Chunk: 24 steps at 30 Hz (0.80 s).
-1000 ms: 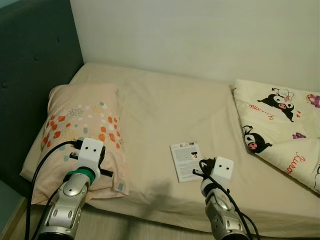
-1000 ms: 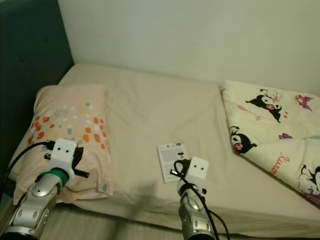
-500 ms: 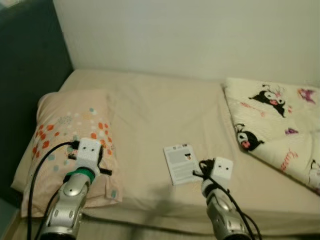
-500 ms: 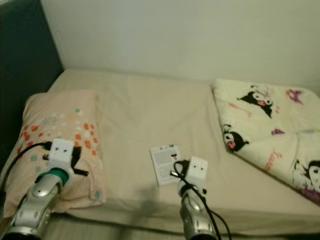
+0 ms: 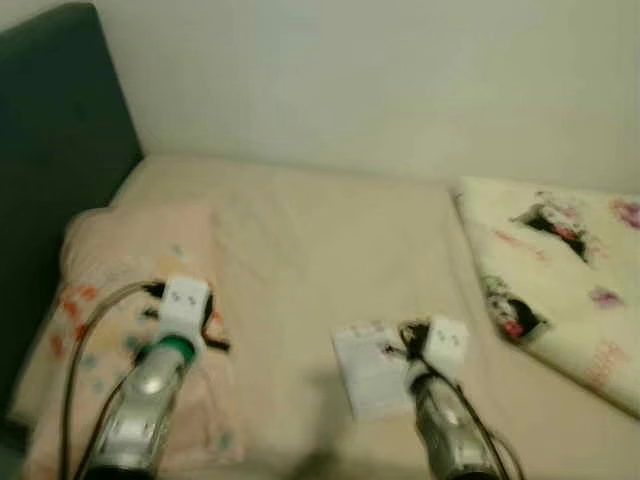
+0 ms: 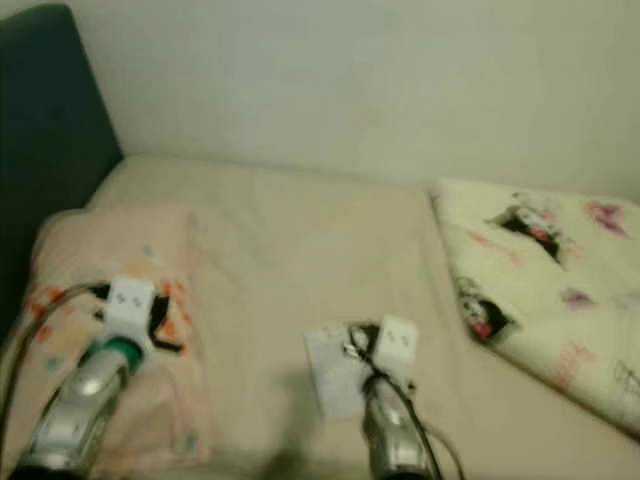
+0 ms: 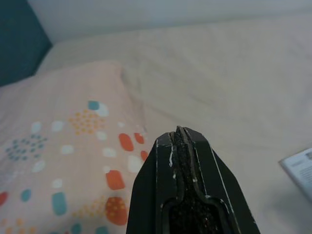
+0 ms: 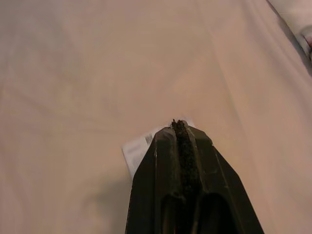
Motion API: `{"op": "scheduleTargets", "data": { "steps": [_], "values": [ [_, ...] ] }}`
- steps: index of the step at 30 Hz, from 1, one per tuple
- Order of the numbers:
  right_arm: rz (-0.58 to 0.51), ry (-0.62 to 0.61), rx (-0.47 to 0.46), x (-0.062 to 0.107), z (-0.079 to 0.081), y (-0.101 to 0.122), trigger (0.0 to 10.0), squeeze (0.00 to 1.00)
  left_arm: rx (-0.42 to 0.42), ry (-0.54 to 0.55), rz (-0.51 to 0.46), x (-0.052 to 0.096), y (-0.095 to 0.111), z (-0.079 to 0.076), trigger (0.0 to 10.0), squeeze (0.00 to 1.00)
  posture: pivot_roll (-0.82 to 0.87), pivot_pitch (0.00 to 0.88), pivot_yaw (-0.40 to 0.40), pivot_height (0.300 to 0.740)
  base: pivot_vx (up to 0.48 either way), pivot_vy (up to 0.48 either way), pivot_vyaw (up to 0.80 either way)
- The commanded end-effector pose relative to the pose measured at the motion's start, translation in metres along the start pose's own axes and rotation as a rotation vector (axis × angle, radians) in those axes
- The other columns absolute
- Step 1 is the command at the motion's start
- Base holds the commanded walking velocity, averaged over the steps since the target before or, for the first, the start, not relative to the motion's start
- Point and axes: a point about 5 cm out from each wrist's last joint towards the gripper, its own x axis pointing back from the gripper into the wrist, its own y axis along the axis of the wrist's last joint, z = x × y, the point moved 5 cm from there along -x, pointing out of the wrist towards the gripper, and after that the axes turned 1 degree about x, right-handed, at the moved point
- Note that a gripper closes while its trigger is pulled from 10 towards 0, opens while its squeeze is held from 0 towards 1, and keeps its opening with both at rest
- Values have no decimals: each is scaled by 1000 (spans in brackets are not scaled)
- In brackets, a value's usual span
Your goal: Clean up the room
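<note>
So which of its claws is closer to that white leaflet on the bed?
The right claw. It is shut and hovers right over the white leaflet. The left claw, also shut, is off to the left above the pillow.

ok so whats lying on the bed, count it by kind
pillow: 1
leaflet: 1
cartoon-print quilt: 1
total: 3

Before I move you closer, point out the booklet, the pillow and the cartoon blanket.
booklet (image 5: 366,372): left eye view, its white cover.
pillow (image 7: 58,131): left wrist view, its dotted top.
cartoon blanket (image 6: 540,280): right eye view, its printed middle.
</note>
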Motion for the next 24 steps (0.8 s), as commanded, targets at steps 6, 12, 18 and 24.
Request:
{"op": "scheduleTargets", "data": {
  "steps": [6, 12, 18, 24],
  "values": [
    [9, -11, 13, 0, -1, -2, 10000, 0, -21, -30, 44, 3, -13, -5, 10000, 0, 179, 0, 0, 740, 0, 0, 0],
    [21, -19, -9, 0, -3, -4, 10000, 0, -32, -48, 55, 3, -16, -9, 10000, 0, 174, 0, 0, 740, 0, 0, 0],
    [21, -24, -21, 1, -4, -5, 10000, 0, -35, -46, 64, 4, -19, -8, 10000, 0, 173, 0, -1, 721, 0, 0, 0],
    [7, -41, -20, 1, -8, -2, 10000, 0, -50, -28, 57, 7, -23, -6, 10000, 0, 164, 0, -4, 697, 0, 0, 0]
  ]
}}
